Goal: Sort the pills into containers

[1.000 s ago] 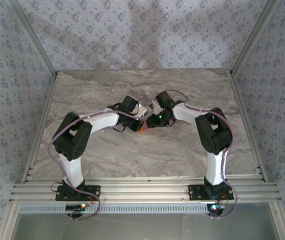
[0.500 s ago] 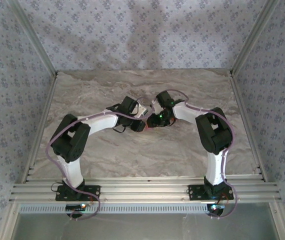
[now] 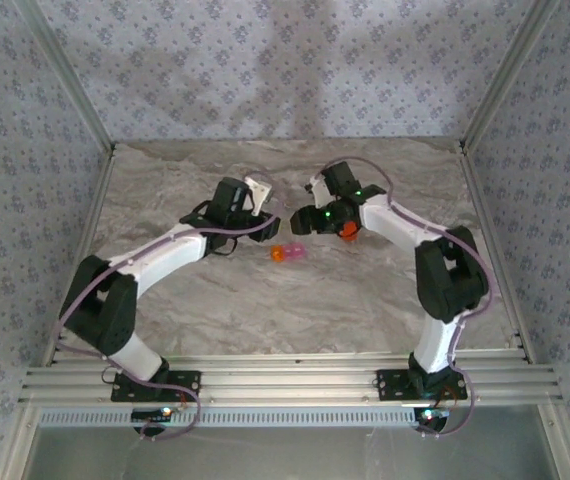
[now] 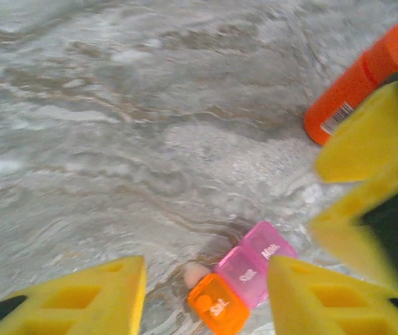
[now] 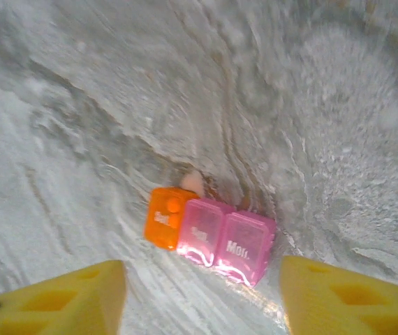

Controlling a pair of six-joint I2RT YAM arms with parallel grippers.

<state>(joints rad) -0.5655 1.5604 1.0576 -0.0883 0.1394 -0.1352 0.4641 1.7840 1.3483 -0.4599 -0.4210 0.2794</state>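
Note:
The containers are a tiny strip of one orange and two pink lidded compartments lying on the marble table; they also show in the left wrist view and the right wrist view. A pale pill lies on the table against the orange compartment and shows again in the left wrist view. My left gripper hangs up-left of the strip, open and empty. Up-right of the strip, my right gripper is likewise open with nothing between its fingers.
An orange-red bottle with a barcode label sits under the right wrist, right of the strip. The right gripper's yellow fingers show at the right of the left wrist view. Aluminium frame rails border the table.
Both grippers were together over the strip, the left one shut; both have opened and drawn back from it. The left arm has stretched out to the back left. The strip now lies uncovered.

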